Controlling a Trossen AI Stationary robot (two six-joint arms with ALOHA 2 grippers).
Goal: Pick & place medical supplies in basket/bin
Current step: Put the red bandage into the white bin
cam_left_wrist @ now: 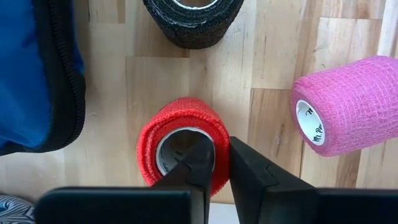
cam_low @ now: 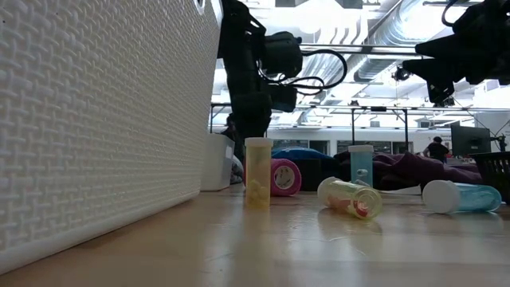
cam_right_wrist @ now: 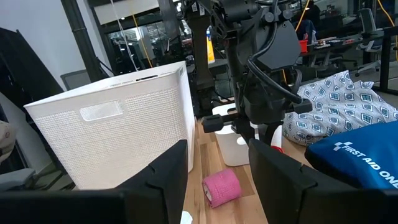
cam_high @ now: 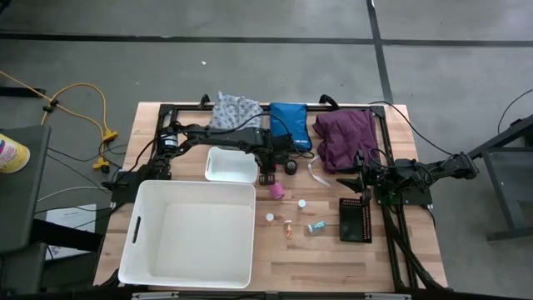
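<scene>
A red tape roll point(cam_left_wrist: 180, 124) sits on the wooden table between a black roll point(cam_left_wrist: 193, 22) and a pink roll point(cam_left_wrist: 342, 112), beside the blue pouch point(cam_left_wrist: 31, 74). My left gripper point(cam_left_wrist: 221, 165) points steeply down and is shut on it, just right of the small white bin point(cam_high: 231, 164). Several white-capped vials point(cam_high: 288, 225) lie nearer the front. At the far edge lie the purple cloth point(cam_high: 346, 137) and the patterned cloth point(cam_high: 233, 110). My right gripper point(cam_right_wrist: 217, 168) waits open at the table's right, level and holding nothing. My left gripper pinches the red roll's wall point(cam_left_wrist: 219, 146) on the side nearest the camera. One finger point(cam_left_wrist: 199, 165) is inside the hollow core and the other point(cam_left_wrist: 249, 171) is outside. The fingers come from above, slanting down. The roll rests on the table.
A large white basket point(cam_high: 191, 233) fills the near left of the table, with the small bin behind it. A black perforated block point(cam_high: 355, 220) lies near my right gripper. The pink roll point(cam_high: 276, 191) and black roll point(cam_high: 291, 167) flank my left gripper closely.
</scene>
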